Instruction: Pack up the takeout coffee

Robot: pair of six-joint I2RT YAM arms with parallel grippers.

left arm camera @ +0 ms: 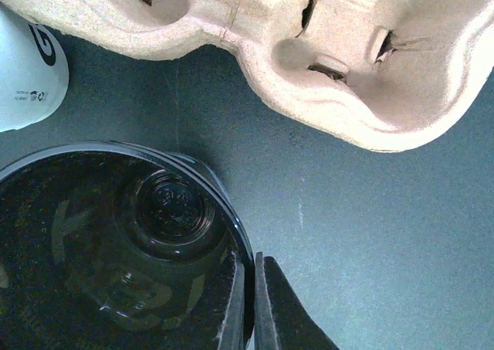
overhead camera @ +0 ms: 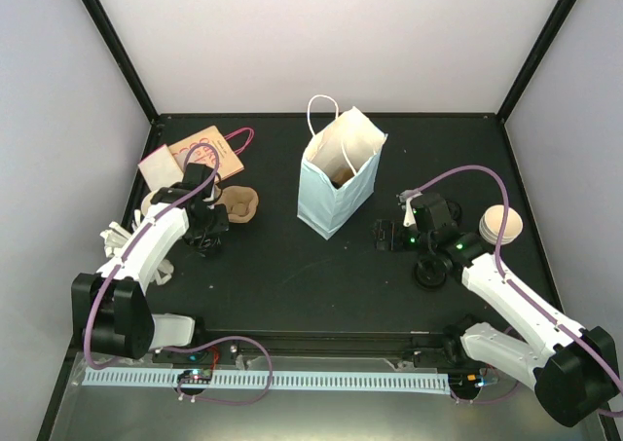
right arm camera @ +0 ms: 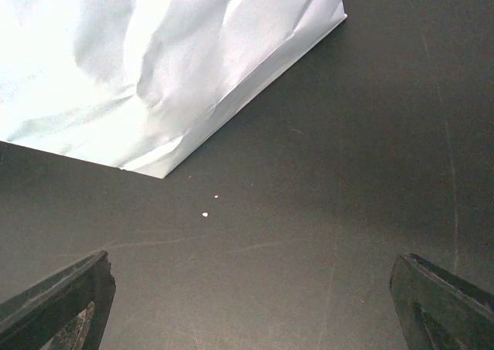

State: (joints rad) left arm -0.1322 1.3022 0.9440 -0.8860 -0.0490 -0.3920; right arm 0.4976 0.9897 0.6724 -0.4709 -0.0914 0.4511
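My left gripper (left arm camera: 248, 292) is shut on the rim of a dark see-through plastic cup, one finger on each side of the edge. In the top view the left gripper (overhead camera: 206, 235) sits just near-left of the beige pulp cup carrier (overhead camera: 239, 205), which also fills the top of the left wrist view (left arm camera: 324, 56). A white cup (left arm camera: 27, 72) lies at the left. The white paper bag (overhead camera: 336, 173) stands open mid-table. My right gripper (overhead camera: 387, 235) is open and empty, right of the bag; the bag's bottom corner (right arm camera: 154, 64) shows ahead of the right gripper (right arm camera: 251, 304).
A stack of paper cups (overhead camera: 502, 225) stands at the right and a black lid (overhead camera: 428, 270) lies by the right arm. A brown bag with pink handles (overhead camera: 209, 149) lies flat at the back left. Black frame posts bound the table.
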